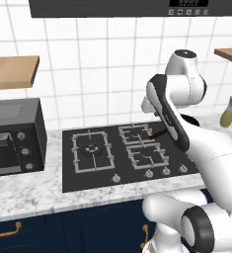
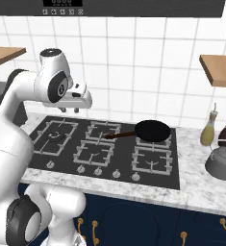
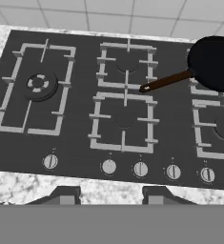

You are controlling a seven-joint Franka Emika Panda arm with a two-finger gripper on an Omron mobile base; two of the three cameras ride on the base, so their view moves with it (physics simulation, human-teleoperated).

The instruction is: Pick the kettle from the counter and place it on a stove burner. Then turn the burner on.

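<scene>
The dark-grey kettle (image 2: 223, 163) stands on the speckled marble counter (image 2: 201, 188) far to the right, past the black cooktop. The largest stove burner (image 2: 54, 137) is at the cooktop's left end, a wide grey grate around a ringed centre (image 3: 37, 86), also seen from the other side (image 1: 92, 149). My gripper (image 2: 81, 106) hangs high over the cooktop's left-middle, well away from the kettle. Its two fingertips (image 3: 66, 194) rise wide apart over the front counter strip, so the gripper (image 3: 109, 195) is open and holds nothing.
A black frying pan (image 2: 153, 130) with a brown handle sits on the back right grate. A row of knobs (image 3: 140, 169) runs along the cooktop's front. Two bottles (image 2: 208, 129) stand behind the kettle. A dark toaster oven (image 1: 14, 138) stands left of the cooktop.
</scene>
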